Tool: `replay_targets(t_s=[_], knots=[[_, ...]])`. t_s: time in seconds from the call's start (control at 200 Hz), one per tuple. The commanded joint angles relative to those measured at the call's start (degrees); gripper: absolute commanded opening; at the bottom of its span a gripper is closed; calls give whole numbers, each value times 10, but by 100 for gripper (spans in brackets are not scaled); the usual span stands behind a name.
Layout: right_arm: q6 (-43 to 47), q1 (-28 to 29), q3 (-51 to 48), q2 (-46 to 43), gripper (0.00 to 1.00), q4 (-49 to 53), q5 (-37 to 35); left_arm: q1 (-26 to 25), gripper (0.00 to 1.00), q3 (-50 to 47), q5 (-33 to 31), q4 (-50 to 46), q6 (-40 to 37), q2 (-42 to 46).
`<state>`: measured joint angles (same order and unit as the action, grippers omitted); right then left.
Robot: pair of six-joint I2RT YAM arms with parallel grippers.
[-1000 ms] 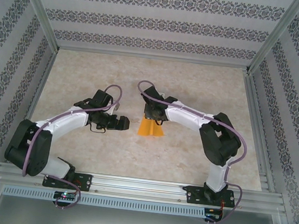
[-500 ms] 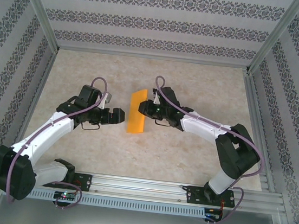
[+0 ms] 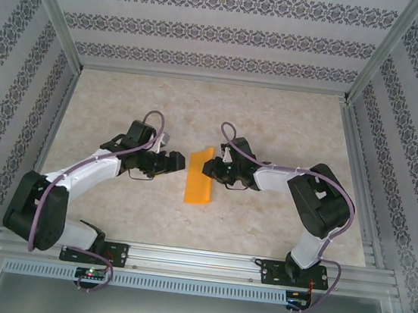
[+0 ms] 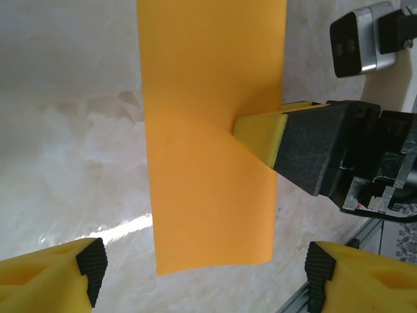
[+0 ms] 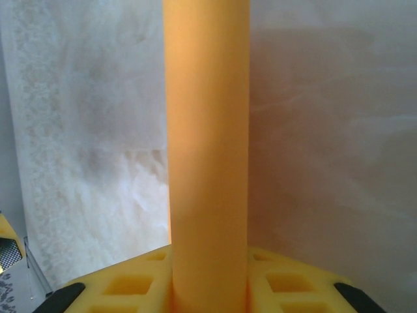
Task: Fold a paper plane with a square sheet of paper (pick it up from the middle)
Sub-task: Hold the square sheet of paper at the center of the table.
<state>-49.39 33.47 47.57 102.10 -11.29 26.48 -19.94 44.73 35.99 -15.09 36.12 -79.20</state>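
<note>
The square sheet of paper (image 3: 199, 177) is bright orange and folded to a narrow rectangle, not a pointed paper plane. It is held up off the table, tilted. My right gripper (image 3: 209, 169) is shut on its right long edge. In the right wrist view the paper (image 5: 207, 150) rises as a curved strip from between the yellow fingers (image 5: 293, 280). My left gripper (image 3: 177, 162) faces the sheet from the left, open. In the left wrist view the paper (image 4: 208, 130) hangs just ahead of the wide-apart fingertips (image 4: 91, 267), and the right gripper's yellow finger (image 4: 260, 134) pinches its edge.
The marble-patterned table top (image 3: 274, 126) lies under both arms. Aluminium frame rails (image 3: 356, 197) and patterned walls close it in on the left, right and far sides. The arm bases sit on the near rail (image 3: 196, 260).
The right gripper has brought the sheet nearer and slightly right, tilting it. The left gripper has moved right, closer to the sheet's left side.
</note>
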Motion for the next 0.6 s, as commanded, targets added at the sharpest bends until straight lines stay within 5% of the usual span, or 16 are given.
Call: replay_targets(t_s=[0.0,0.335,0.595], knots=[[20,-6,-9,6,29,-18,10,-22,76,5,5,70,23,-32],[12,-17,-28,11,31,-47,22,-82,29,43,-24,99,31,-138],[11,-19,-33,6,33,-51,25,-110,26,70,-53,81,14,-204]])
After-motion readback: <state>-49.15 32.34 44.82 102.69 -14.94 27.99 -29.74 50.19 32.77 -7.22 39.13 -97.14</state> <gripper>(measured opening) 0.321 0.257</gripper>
